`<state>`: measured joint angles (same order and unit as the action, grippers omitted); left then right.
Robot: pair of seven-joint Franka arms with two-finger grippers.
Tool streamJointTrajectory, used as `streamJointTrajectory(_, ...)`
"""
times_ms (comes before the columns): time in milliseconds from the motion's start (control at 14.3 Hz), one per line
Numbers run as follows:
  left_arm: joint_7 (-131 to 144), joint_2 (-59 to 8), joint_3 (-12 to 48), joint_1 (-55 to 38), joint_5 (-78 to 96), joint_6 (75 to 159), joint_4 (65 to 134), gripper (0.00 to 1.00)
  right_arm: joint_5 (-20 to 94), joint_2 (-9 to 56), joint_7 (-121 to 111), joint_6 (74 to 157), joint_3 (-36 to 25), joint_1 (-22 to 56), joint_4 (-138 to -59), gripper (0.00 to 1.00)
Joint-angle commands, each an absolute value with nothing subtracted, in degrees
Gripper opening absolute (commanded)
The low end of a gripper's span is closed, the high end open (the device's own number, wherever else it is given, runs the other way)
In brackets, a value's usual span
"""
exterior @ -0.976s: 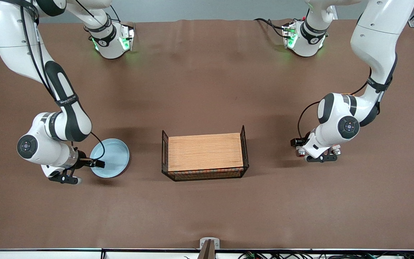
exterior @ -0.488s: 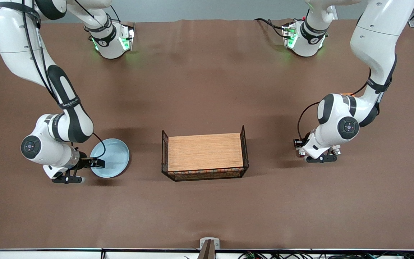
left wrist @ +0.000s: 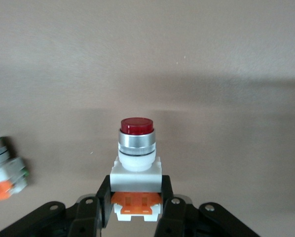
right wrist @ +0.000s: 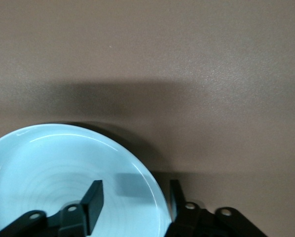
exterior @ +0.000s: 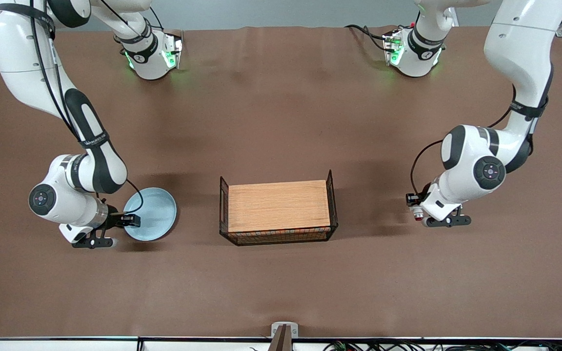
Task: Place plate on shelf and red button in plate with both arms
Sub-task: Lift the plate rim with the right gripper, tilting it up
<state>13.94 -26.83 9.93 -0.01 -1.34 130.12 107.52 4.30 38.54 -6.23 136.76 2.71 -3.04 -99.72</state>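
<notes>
Jaws of the left gripper (left wrist: 136, 217) are clamped on the red button (left wrist: 136, 163), held over the brown table (exterior: 281, 122) toward the left arm's end. Jaws of the right gripper (right wrist: 132, 202) straddle the rim of the plate (right wrist: 54, 182), one finger (right wrist: 92, 200) inside, one outside, not yet pinching it; the plate lies toward the right arm's end. Between them sits a wire-sided wooden tray (exterior: 278, 205). A green-capped button block (left wrist: 4, 168) lies on the table near the red one. Brown matting covers the table; pale wall shows above it.
</notes>
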Motion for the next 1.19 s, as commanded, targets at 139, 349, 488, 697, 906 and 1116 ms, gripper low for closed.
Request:
streamJointTrajectory(139, 18.2, -26.3, 9.9, -0.4, -1.9, 124.0, 101.5, 0.28, 3.9, 38.5, -10.2, 136.8, 3.3, -4.4, -100.0, 0.43)
streamJointTrajectory(349, 19.5, -26.6, 9.9, -0.7, -1.9, 123.9, 101.2, 0.28, 3.9, 38.5, -11.4, 136.8, 3.2, -4.4, -100.0, 0.34)
streamJointTrajectory(488, 19.4, -26.7, 9.9, -0.7, -1.9, 123.9, 101.2, 0.28, 3.9, 38.5, -13.3, 136.8, 3.3, -4.6, -100.0, 0.29)
streamJointTrajectory(697, 19.4, -26.8, 9.9, -0.7, -1.9, 124.0, 101.2, 0.28, 3.9, 38.5, -14.2, 136.9, 3.3, -4.7, -100.0, 0.18)
streamJointTrajectory(906, 19.5, -26.8, 9.9, -0.8, -1.9, 124.0, 101.3, 0.28, 4.0, 38.4, -15.1, 136.4, 3.2, -4.7, -99.6, 0.03)
streamJointTrajectory(1116, 19.5, -26.9, 9.9, -0.8, -1.8, 123.9, 101.3, 0.28, 4.6, 38.1, -14.9, 134.0, 3.2, -5.2, -98.5, 0.0)
